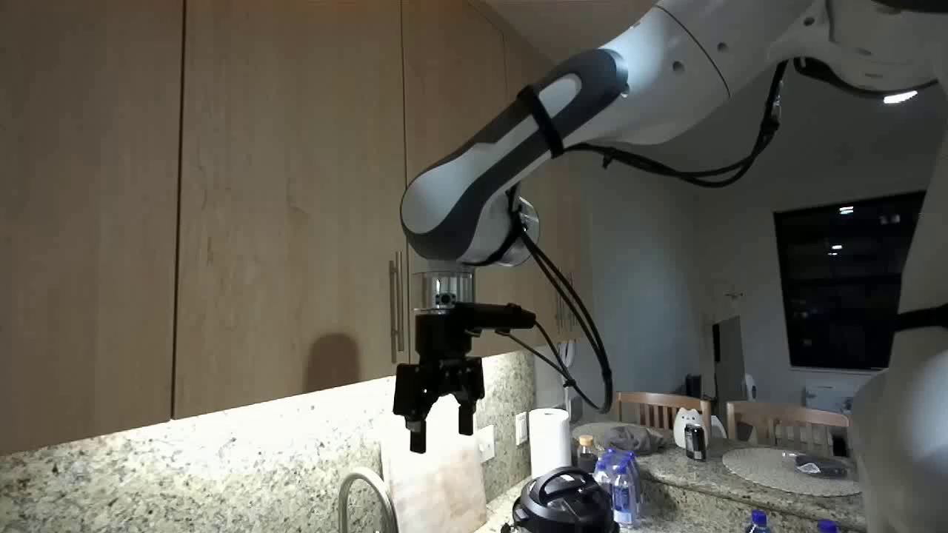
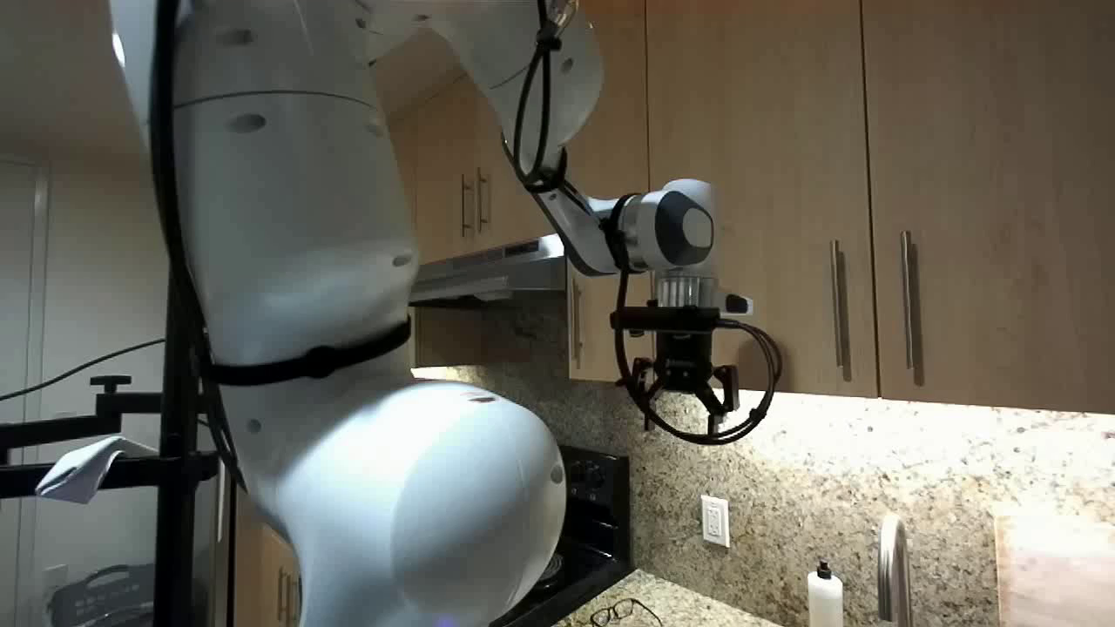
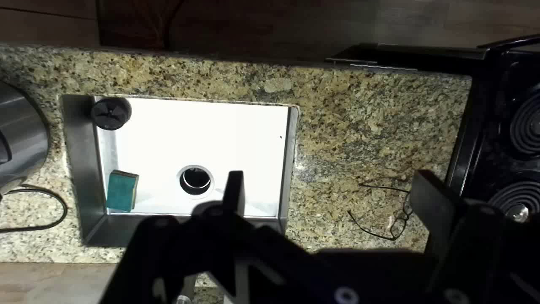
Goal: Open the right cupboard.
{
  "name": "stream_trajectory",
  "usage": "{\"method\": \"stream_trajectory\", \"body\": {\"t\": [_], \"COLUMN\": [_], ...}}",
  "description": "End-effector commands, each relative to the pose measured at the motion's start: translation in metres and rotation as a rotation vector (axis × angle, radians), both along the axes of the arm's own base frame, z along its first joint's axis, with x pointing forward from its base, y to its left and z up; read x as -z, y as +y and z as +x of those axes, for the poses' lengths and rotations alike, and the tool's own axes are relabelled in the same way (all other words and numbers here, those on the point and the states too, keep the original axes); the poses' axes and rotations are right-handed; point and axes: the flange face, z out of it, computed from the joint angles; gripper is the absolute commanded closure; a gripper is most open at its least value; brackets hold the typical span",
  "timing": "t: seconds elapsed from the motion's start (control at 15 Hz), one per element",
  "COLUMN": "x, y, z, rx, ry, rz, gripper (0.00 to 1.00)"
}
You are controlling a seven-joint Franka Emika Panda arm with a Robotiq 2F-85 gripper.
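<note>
Your pincer point(image 1: 442, 429) points down, jaws parted wide. In an exterior view it hangs left of, and well apart from, your right cupboard point(image 2: 1002, 192): door closed, bar handle point(image 2: 908, 300) near its left edge. Below, in wrist view: sink point(image 3: 236, 135) with green sponge point(image 3: 121, 192) inside; eyeglasses point(image 3: 400, 227) on the counter point(image 3: 337, 143).

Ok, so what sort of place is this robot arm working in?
A kitchen, quite possibly in a home: the wrist view shows a sink and a coil-burner stove, and an exterior view shows a range hood.
</note>
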Motion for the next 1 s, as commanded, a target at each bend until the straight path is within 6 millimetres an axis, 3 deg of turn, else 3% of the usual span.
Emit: {"method": "stream_trajectory", "body": {"t": [0.0,0.4,0.67,0.93], "x": [0.0,-0.009,-0.037,-0.076], "y": [0.0,0.011,0.021,0.009], "z": [0.0,0.01,0.027,0.044], "rx": [0.0,0.031,0.082,0.227], "ry": [0.001,-0.062,-0.169,-0.338], "rz": [0.0,-0.019,-0.011,-0.064], "gripper": [0.0,0.0,0.0,0.0]}}
